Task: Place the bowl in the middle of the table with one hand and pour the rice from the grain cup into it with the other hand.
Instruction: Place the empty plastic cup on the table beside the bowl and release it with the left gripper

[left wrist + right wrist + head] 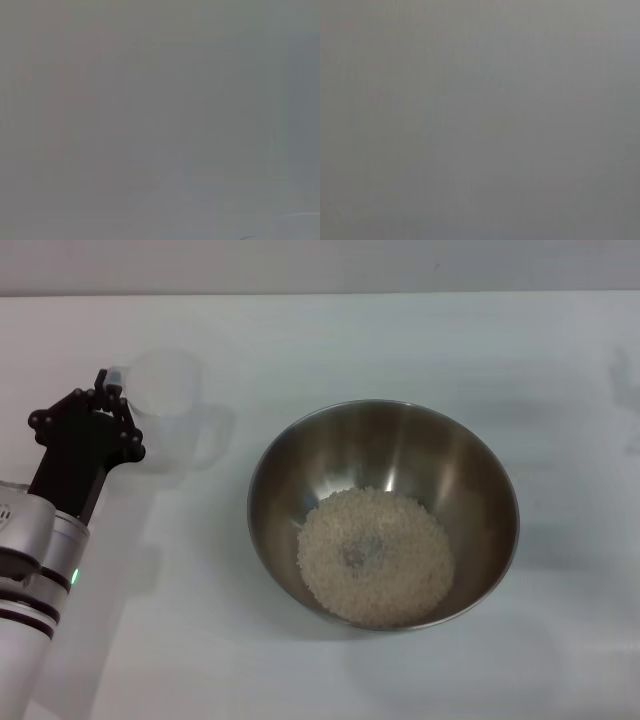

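Closest to my head camera is my own left arm, its white and black forearm rising from the near left edge, but by size the table (330, 340) comes first: plain white, filling the view. On it, roughly central and a little to the right, sits the bowl (384, 440), wide shiny steel, upright. Inside it the rice (375, 555) lies as a pale mound on the floor of the bowl, towards the near side. Smaller still, the grain cup (165, 405) is held upright above the table at the far left, well apart from the bowl; it looks empty, though its clear plastic makes that hard to swear to. My left gripper (105, 400) sits just beside the cup, at its left side, and my fingers are grasping it. My right gripper is nowhere to be seen, and both wrist cameras give only flat grey. By my reckoning the work is all but done: bowl placed, rice poured, cup not yet set back down. What remains, I judge, is only setting the cup down, letting go of it and drawing my left arm clear.
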`<action>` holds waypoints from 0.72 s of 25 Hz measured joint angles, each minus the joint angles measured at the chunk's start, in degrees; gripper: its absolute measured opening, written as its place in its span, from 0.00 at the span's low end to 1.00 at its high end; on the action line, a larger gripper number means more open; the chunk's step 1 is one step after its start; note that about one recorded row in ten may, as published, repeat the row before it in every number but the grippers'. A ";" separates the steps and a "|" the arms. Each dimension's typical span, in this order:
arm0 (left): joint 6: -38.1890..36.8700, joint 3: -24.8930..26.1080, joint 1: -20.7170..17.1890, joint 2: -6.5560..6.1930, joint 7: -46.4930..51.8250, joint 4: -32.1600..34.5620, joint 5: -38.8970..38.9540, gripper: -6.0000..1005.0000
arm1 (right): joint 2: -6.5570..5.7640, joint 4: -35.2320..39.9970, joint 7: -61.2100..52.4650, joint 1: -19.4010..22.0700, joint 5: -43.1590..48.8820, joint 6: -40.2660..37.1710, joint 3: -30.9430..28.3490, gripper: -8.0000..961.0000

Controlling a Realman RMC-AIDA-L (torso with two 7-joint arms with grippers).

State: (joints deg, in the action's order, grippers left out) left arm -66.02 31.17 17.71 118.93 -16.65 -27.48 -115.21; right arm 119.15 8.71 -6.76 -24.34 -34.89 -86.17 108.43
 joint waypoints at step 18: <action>8.36 0.90 1.24 0.23 0.15 1.48 0.16 0.08 | 0.03 -0.07 -0.54 -0.04 0.00 0.07 0.00 0.55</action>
State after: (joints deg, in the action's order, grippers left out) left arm -57.66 32.07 18.95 119.16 -16.50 -26.00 -115.04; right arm 119.18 8.63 -7.30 -24.38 -34.89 -86.10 108.44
